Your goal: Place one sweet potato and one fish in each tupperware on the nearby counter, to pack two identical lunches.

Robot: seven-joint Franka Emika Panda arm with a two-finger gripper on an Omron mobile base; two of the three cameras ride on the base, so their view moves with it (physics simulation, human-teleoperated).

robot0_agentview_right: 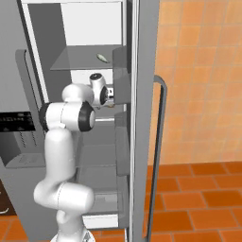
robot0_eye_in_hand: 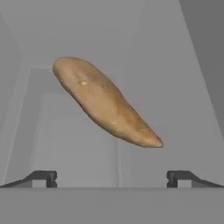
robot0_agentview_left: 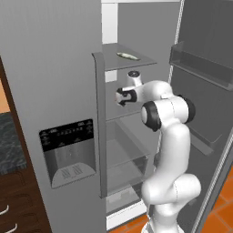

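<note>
Reaching into the tall grey fridge (robot0_agentview_left: 54, 91), you're lined up on the tan, tapered sweet potato (robot0_eye_in_hand: 103, 103), lying diagonal on a grey shelf (robot0_eye_in_hand: 74, 148) dead ahead in the hand view. Gripper (robot0_eye_in_hand: 112, 178) jaws are fully spread, holding nothing. Roll the wrist so the fingers cross the narrow width. Watch the open door (robot0_agentview_right: 142, 118) tight on the right, shelf above (robot0_agentview_left: 129, 61). A small pale fish-like item (robot0_agentview_right: 101, 57) lies up there.

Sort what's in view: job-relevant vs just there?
Job:
- sweet potato, in the fridge ahead of the open end effector
- fish on the upper fridge shelf
- counter, at far left

Just there:
- water dispenser on the closed door
- door bins
- orange floor tiles
</note>
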